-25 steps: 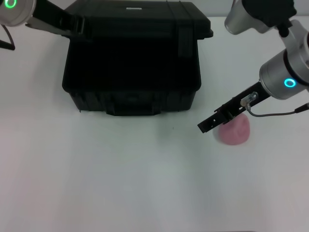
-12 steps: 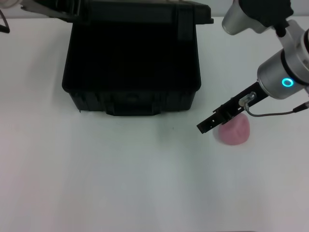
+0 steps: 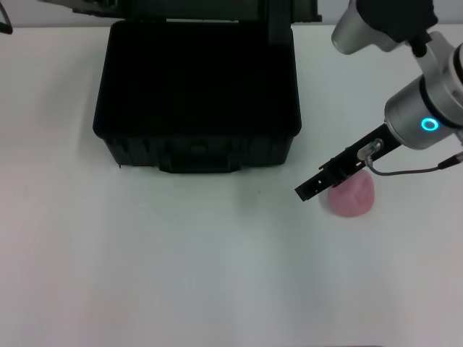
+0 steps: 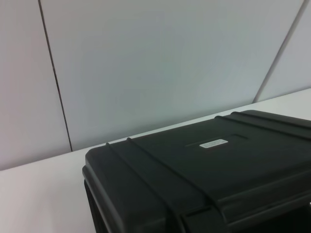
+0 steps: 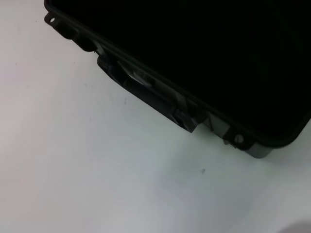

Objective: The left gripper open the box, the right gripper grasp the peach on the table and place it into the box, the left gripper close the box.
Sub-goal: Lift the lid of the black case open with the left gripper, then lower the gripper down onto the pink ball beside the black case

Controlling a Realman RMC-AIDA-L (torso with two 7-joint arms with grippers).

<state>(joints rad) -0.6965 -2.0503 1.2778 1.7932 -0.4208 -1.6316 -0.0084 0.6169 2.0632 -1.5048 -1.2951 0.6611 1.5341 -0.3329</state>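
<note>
Head view: showing the box (image 3: pixel 197 150) standing open toward the far middle of the white surface (image 3: pixel 181 275), dark interior facing up, lid (image 3: pixel 217 9) swung up and back along the far edge. Presenting the front handle toward the robot, with ribbed walls to either side.

Placing the left end effector (image 3: pixel 92 7) at the far left corner of the lid, right at the top border of the view and mostly cut off there; grip state not discernible, and contact with the lid not resolvable.

Placing the right end effector (image 3: pixel 312 189) low over the surface, right of the box and clear of it, reaching in from the arm carrying the blue-cyan ring (image 3: pixel 430 124). Pointing toward the near right corner of the box, with the silver connector (image 3: pixel 370 148) showing on its upper side. Crossing over the near-left edge of the peach (image 3: pixel 354 199); released or clenched cannot be told from this angle.

Locating the peach on the surface, outside the box, near its right front corner but apart from it, partly covered by the black end effector.

Left wrist view: looking across the outer face of the raised lid, with the small white label (image 4: pixel 214 143) showing, against grey wall panels (image 4: pixel 146 63).

Right wrist view: looking down on the front rim and handle of the box, black cavity beyond, bare white surface before it.
</note>
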